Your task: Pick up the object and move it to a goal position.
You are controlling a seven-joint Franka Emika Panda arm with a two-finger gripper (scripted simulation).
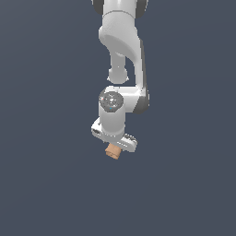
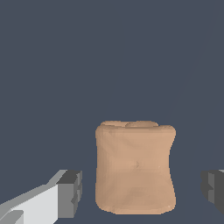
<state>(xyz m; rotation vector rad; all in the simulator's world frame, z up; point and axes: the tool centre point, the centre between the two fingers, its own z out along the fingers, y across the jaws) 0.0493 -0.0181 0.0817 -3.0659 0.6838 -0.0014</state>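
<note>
Wrist view: the hand [image 2: 141, 189] is standing wide open, one dark finger pad [image 2: 70, 194] on each side of the object [image 2: 135, 168], with clear gaps on both sides, so nothing is being gripped. The pads are straddling the tan chunk, presumably so that a straight closure would be catching its two flat sides.

Exterior view: the object [image 1: 112, 151] is peeking out just beneath the hand [image 1: 115, 146], directly under the arm. The fingertips are hiding behind the hand's body here. The far pad is being cut off at the wrist view's edge. The uniform dark counter [image 1: 46, 184] is giving no shadow cue, so I cannot tell whether the object is resting on it. No goal marker is showing.
</note>
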